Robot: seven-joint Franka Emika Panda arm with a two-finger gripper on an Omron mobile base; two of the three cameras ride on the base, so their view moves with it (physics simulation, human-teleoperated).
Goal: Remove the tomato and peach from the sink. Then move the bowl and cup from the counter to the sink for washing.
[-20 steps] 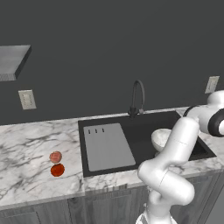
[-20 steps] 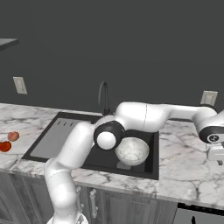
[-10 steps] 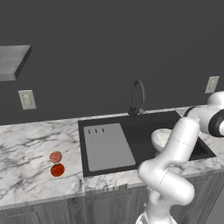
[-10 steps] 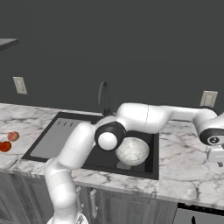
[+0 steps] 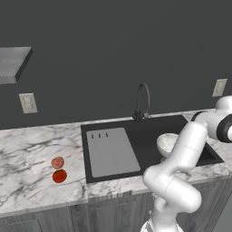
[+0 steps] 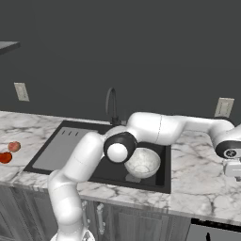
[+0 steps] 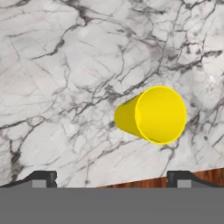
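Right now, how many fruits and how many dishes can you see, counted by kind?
Fruits: 2, the tomato and the peach, both on the counter.
Dishes: 2, the bowl in the sink, the cup on the counter.
Total: 4.

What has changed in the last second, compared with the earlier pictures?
Almost nothing. The arm's hand end at the right edge of the right base view has sunk slightly; nothing was gripped or released. The bowl lies in the sink, and the peach and tomato stay on the counter.

Wall outlets, grey cabinets, shelf
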